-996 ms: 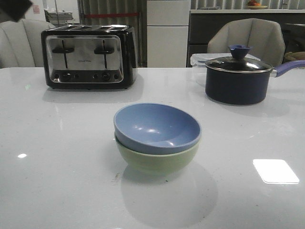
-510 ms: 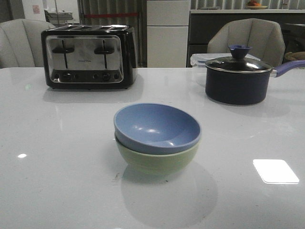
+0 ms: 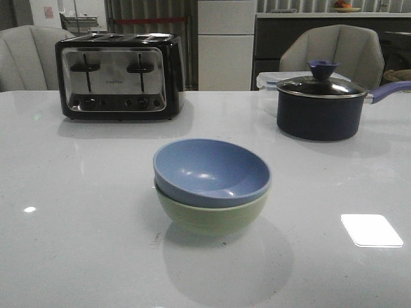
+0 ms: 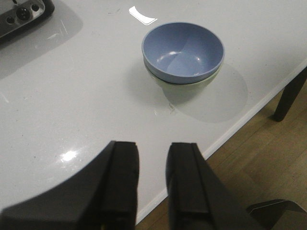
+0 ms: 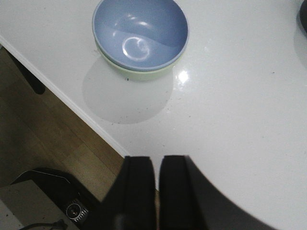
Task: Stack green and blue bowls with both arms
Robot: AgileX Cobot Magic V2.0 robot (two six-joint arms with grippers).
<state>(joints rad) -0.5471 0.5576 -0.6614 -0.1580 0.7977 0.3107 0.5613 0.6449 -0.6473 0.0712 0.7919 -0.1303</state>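
Stacked bowls (image 3: 212,186) stand alone mid-table (image 3: 77,244), open on all sides; toaster (image 3: 119,76) and saucepan (image 3: 319,106) sit well behind.

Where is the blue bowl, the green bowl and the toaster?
blue bowl (image 3: 212,168), front view, on its inner wall.
green bowl (image 3: 209,218), front view, on its outer side, under the blue one.
toaster (image 3: 119,77), front view, on its shiny front panel.

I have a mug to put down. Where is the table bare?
Bare: the stretch between the toaster and the stacked bowls, and the front corners either side of the bowls. Crowded: the back right, by the saucepan.
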